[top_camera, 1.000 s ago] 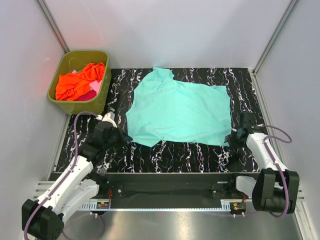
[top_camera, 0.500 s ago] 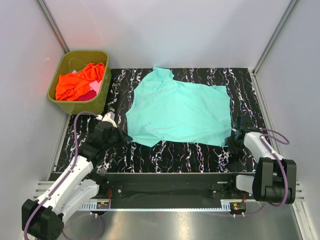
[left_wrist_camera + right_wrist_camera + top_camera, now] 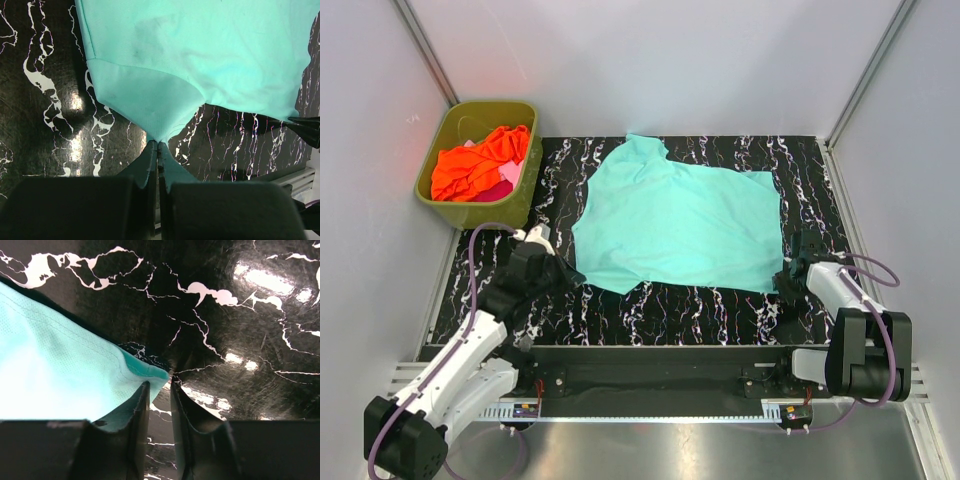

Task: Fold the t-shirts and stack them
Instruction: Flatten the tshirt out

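We show the left tool [image 3: 158, 145] pinched shut on the near corner of the teal t-shirt [image 3: 680, 215] on the tub's [image 3: 523, 200] side, the right tool [image 3: 160, 385] slightly parted at the near corner away from the tub, the shirt flat on the bench [image 3: 720, 310], and the orange t-shirt [image 3: 470, 165] and pink t-shirt [image 3: 490, 194] heaped in the tub, so we judge no fold yet made.

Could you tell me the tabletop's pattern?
The tabletop is black with white veins; right wrist view.

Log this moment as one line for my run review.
left gripper shut on teal shirt corner | right gripper slightly open at its other near corner | shirt spread out, unfolded | orange shirt in tub
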You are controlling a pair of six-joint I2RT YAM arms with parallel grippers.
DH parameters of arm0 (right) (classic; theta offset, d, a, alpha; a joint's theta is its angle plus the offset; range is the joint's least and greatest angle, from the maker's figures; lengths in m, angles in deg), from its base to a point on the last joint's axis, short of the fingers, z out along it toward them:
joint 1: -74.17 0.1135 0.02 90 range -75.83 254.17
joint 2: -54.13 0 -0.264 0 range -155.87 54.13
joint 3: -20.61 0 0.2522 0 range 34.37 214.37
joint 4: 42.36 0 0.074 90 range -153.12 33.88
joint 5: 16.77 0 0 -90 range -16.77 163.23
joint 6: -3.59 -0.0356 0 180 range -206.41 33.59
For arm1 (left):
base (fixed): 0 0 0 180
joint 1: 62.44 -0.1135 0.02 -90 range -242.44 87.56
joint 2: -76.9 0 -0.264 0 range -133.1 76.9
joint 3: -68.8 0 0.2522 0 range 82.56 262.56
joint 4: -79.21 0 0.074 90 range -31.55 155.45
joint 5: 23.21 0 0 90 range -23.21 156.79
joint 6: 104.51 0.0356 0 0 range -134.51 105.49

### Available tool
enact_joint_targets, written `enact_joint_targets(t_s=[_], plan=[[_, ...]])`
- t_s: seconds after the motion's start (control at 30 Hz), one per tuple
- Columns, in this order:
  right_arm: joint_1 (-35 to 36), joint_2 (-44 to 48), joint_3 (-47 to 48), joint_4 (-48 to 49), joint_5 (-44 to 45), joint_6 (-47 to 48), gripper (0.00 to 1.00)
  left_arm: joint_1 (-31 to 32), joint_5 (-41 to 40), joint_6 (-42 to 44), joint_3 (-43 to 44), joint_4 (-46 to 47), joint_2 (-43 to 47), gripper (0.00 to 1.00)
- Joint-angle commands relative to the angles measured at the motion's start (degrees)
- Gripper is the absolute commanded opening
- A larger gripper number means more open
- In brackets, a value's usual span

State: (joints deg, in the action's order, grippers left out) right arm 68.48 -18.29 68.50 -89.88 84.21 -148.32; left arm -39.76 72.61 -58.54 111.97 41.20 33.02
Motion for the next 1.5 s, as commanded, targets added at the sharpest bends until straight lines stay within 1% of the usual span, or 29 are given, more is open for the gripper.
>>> enact_joint_targets(t_s=[0.0,0.03,0.17,0.27,0.37,0.4,0.43,0.47,0.5,0.63,0.73,0.77,0.83,0.87,0.93,0.97,1.0,1.1,1.13,1.17,1.23,1.27,1.37,1.47], plan=[[-0.19,-1.49,0.85,1.15,3.52,0.74,0.30,0.18,0.33,-0.27,0.91,3.33,-0.33,0.00],[-0.19,-1.84,0.94,1.15,3.69,0.65,0.30,0.35,0.33,-0.27,0.91,3.25,-0.51,0.00],[-0.19,-4.82,1.38,2.11,3.43,1.26,0.35,0.53,0.06,-0.18,1.09,3.42,-0.95,0.00],[-0.19,-6.58,1.47,3.34,2.99,2.23,0.35,0.61,-0.02,-0.18,1.35,3.68,-1.21,0.00],[-0.19,-7.29,1.29,4.05,3.08,2.32,0.22,0.61,-0.29,-0.27,1.35,4.12,-1.30,0.00],[-0.19,-7.12,1.20,4.31,3.17,2.58,0.14,0.70,-0.29,-0.35,1.27,4.12,-1.38,0.00],[-0.19,-6.94,1.29,4.49,3.08,2.67,0.09,0.62,-0.37,-0.35,1.27,4.21,-1.47,0.00],[-0.19,-6.16,1.20,4.75,2.99,2.67,0.05,0.61,-0.64,-0.61,1.18,4.21,-1.39,0.00],[-0.19,-5.72,1.12,4.84,2.90,2.76,0.00,0.61,-0.64,-0.79,1.35,4.21,-1.30,0.00],[-0.19,-0.46,2.25,4.23,3.25,6.08,0.00,0.62,-0.99,-0.09,3.45,4.04,-1.39,0.00],[-0.19,8.24,8.30,-2.26,2.64,8.99,0.00,0.61,-2.39,0.70,8.63,3.34,-1.38,0.00],[-0.19,13.48,13.02,-5.58,2.73,9.78,0.00,0.70,-3.44,1.14,12.74,2.98,-1.65,0.00],[-0.19,18.17,18.40,-8.85,3.08,11.97,0.00,0.70,-4.24,2.19,17.50,1.58,-2.61,0.00],[-0.19,21.07,25.30,-12.61,3.51,12.94,0.00,0.70,-4.59,2.46,22.48,1.14,-2.96,0.00],[-0.19,22.50,32.63,-16.06,3.34,16.11,0.00,0.70,-4.86,2.55,27.17,0.09,-3.67,0.00],[-0.19,23.11,39.63,-19.12,2.73,16.99,0.00,0.62,-4.77,2.29,31.46,-0.09,-3.67,0.00],[-0.19,23.38,42.74,-20.11,2.12,18.74,0.00,0.61,-4.42,1.15,33.41,-0.18,-3.50,0.00],[-0.19,24.34,54.00,-23.88,-2.98,21.21,0.00,0.62,-2.40,-1.83,41.15,-0.45,-1.40,0.00],[-0.19,24.69,56.72,-25.12,-3.94,21.30,0.00,0.70,-1.61,-2.54,42.99,-0.53,-0.78,0.00],[-0.19,25.74,61.62,-26.69,-6.13,21.48,0.00,0.62,-0.13,-3.33,46.58,-0.71,0.01,0.00],[-0.19,27.06,66.31,-28.37,-7.99,21.13,0.00,0.79,1.11,-5.97,50.98,-1.32,2.55,0.00],[-0.19,27.94,70.42,-29.77,-8.52,20.95,0.00,0.70,1.99,-6.59,52.32,-1.76,3.44,0.00],[-0.19,28.30,75.28,-31.80,-8.96,20.34,0.00,0.70,2.52,-7.56,57.23,-3.87,5.20,0.00],[-0.19,27.08,73.99,-31.02,-9.05,20.25,0.00,0.62,1.56,-5.55,60.24,-6.42,3.81,0.00]])
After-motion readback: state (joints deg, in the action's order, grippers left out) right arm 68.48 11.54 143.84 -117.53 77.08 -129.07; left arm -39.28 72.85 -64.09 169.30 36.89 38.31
